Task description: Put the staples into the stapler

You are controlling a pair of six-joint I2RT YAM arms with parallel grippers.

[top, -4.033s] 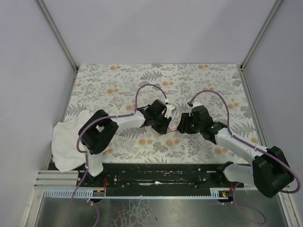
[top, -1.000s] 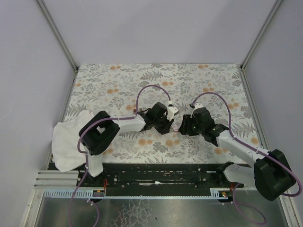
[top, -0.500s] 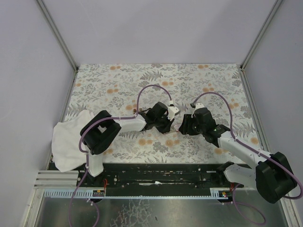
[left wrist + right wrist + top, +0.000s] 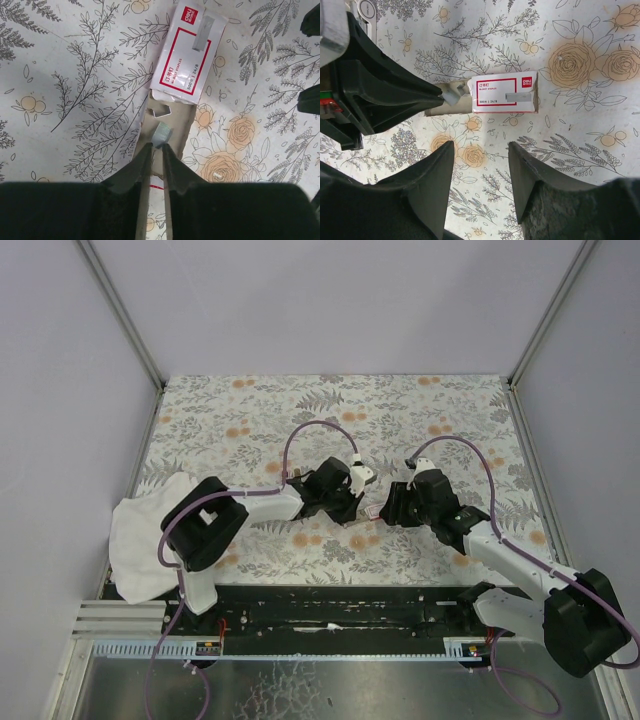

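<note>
Left gripper [image 4: 156,148] pinching staples [image 4: 162,135] over tray [image 4: 181,125], right gripper [image 4: 481,147] open near box [image 4: 505,93]

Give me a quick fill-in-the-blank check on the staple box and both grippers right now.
1. The left gripper pinches a staple strip at the slid-out ___ of the staple box.
2. The right gripper hovers open above the staple box, holding ___.
3. The pale label on the staple box has a ___ border.
Missing words: tray; nothing; red.
</note>
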